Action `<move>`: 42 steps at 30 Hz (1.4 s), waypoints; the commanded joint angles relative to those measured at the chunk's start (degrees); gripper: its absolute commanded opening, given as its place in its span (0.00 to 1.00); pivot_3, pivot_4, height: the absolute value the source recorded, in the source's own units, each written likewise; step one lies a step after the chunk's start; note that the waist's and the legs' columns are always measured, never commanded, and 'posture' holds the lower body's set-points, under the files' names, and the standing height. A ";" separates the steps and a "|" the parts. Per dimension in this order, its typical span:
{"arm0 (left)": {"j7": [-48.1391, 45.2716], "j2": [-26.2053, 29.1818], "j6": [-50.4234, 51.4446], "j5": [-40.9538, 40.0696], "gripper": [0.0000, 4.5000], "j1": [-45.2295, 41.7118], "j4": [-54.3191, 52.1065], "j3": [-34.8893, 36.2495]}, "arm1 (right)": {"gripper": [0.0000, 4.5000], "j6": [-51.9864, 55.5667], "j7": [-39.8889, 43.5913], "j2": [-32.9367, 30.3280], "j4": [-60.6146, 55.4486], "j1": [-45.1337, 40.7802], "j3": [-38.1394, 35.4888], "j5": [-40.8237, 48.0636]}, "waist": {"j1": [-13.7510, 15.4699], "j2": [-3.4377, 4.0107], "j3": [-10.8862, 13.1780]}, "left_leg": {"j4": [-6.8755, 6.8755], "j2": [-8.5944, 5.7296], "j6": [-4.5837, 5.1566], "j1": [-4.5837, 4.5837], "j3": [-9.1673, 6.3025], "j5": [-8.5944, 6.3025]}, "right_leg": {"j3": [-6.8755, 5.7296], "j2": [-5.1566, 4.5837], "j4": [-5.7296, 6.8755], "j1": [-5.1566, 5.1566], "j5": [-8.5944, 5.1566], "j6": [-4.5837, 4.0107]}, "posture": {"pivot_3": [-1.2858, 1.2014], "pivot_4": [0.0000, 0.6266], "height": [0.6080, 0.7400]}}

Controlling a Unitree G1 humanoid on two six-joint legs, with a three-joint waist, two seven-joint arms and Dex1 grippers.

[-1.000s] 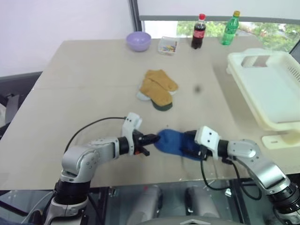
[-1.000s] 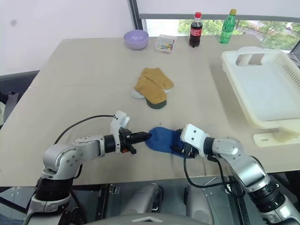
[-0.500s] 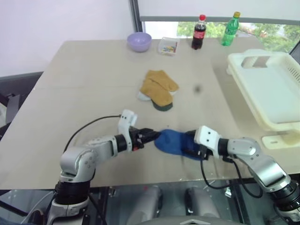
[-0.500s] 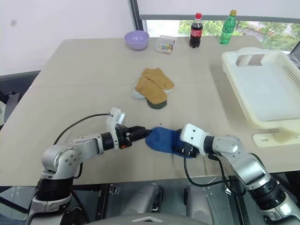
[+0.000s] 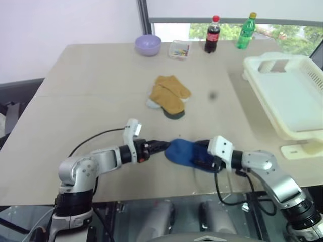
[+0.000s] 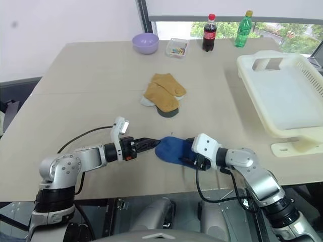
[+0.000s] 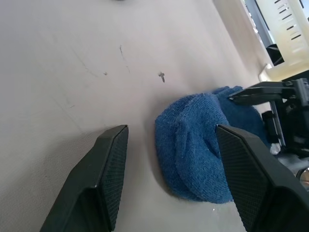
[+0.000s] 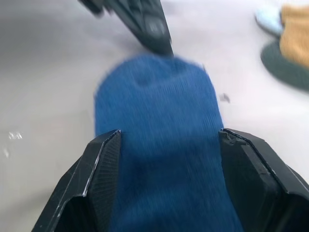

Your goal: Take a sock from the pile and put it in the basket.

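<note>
You had the blue sock (image 5: 184,154) flat on the near table (image 5: 91,91), apart from the pile (image 5: 169,98). Both grippers, left (image 5: 160,146) and right (image 5: 201,160), stood open astride it, likely lining up a pinch. Basket (image 5: 290,96) far right.

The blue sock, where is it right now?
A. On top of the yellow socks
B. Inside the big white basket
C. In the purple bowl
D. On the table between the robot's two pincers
D: the blue sock lies flat on the table, with the left pincer at one end and the right pincer at the other, far from the basket.
</note>
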 commanded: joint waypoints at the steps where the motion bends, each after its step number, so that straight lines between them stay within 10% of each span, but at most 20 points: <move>1: -0.26 0.09 -0.40 0.40 0.68 -0.43 0.42 -0.89 | 0.73 -2.79 1.54 0.38 -0.25 -0.41 -1.88 1.59 | 0.07 0.00 0.00 | 0.00 0.00 0.00 0.01 0.00 0.00 | -0.01 0.00 0.00 0.00 0.00 0.00 | 0.52 0.24 1.00; 26: -7.55 -5.14 -2.84 1.33 0.68 -5.73 9.05 -10.15 | 0.73 9.19 1.91 -3.71 0.99 -2.44 1.52 -4.90 | 0.09 -0.08 -0.29 | 0.00 -0.02 0.00 0.28 0.00 0.00 | -0.01 -0.02 0.03 0.21 0.00 0.00 | 0.52 0.24 1.00; 42: -9.05 -11.49 3.11 -16.06 0.68 -7.22 10.73 0.13 | 0.73 11.56 -0.44 -3.56 1.29 -3.04 1.17 -5.93 | 0.01 -0.16 -0.30 | 0.01 0.00 0.00 0.32 0.00 0.00 | 0.02 -0.01 0.09 0.21 -0.01 0.00 | 0.52 0.24 1.00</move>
